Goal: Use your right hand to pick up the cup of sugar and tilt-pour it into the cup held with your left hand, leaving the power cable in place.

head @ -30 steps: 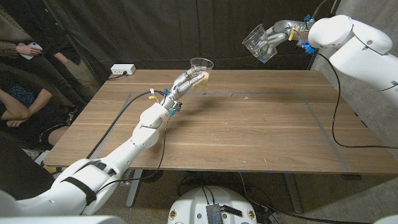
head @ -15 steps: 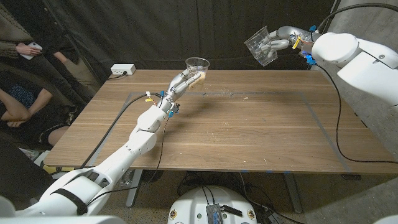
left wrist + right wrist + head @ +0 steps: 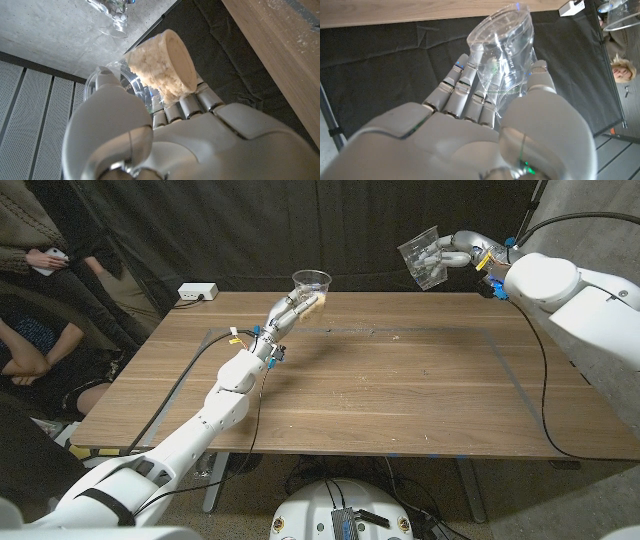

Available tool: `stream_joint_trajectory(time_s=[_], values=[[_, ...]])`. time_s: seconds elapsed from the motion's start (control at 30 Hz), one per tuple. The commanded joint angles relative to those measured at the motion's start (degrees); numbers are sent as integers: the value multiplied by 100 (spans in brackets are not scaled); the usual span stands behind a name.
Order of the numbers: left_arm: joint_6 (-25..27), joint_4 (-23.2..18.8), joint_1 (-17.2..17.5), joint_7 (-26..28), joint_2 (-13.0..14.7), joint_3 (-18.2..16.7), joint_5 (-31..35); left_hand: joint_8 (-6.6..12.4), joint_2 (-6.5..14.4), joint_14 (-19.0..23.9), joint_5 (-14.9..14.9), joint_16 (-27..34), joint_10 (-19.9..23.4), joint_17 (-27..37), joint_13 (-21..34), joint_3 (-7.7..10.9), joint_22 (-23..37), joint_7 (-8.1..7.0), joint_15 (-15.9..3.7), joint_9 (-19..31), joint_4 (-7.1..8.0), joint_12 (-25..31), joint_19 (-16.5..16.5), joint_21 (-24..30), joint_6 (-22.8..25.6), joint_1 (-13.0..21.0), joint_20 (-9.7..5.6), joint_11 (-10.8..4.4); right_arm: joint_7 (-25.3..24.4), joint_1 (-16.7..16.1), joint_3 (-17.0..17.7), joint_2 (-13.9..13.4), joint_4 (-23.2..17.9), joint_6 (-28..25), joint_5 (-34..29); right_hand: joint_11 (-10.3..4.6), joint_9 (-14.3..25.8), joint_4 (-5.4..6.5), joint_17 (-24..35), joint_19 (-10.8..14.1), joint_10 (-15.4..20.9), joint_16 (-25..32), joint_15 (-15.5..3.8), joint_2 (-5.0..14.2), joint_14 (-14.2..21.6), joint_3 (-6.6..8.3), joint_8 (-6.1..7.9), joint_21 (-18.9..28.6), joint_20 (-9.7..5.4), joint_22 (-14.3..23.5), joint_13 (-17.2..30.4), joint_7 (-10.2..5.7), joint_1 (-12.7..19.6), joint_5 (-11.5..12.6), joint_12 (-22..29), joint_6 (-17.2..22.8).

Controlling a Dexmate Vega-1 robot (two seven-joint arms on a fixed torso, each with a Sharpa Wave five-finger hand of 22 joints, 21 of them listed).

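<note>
Above the table's far edge, the right hand (image 3: 462, 252) grips a clear cup (image 3: 422, 258) well apart from the left hand's (image 3: 292, 308) sugar-holding cup (image 3: 311, 284), so tilting now risks spilling.

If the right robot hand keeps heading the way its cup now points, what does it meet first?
Likely the cup held in the left robot hand. The right robot hand and its clear cup face it across open air, though depth is unclear.

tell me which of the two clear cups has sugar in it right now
The cup in the left hand, cup: a pale clump of sugar shows inside. The cup in the right hand looks empty.
</note>
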Motion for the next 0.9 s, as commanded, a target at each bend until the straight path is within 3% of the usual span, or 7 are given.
stream_joint_trajectory(time_s=[0.03,0.47,0.63,0.9], values=[[242,17,-109,-104,71,-57,-155,15,22,-53,9,-11,-47,3,12,0,13,5,-731,19,33,-17,-16,11,-54,-10,-143,20,-549,-486,258,316,438,791,528,12,35,331,-1,75,66,-54,-739,176,34,365,28,33,-385,17,-15,-192,97,20,22,253],[620,119,-158,-311,50,-221,-641,30,28,-39,6,11,-19,-2,11,11,12,19,-736,34,27,-3,-24,8,-64,8,-147,-7,-811,-575,150,757,989,1522,847,4,65,318,-3,111,74,-69,-740,177,86,385,30,54,-402,10,-8,-175,111,27,3,252],[713,167,-162,-381,30,-316,-836,34,28,-44,4,12,-23,-3,11,13,12,20,-733,37,27,-3,-27,7,-65,10,-148,-6,-823,-630,116,1016,1354,2096,995,15,61,311,-2,124,90,-71,-741,175,110,393,29,63,-401,8,-15,-184,121,28,-4,268],[691,233,-172,-392,6,-363,-850,38,32,-42,3,20,-30,-7,11,22,12,22,-734,33,21,-3,-30,8,-67,24,-146,3,-873,-651,-6,1179,1720,2652,927,-19,75,311,-2,131,100,-80,-741,178,126,401,30,69,-413,6,-7,-184,124,27,-8,266]])
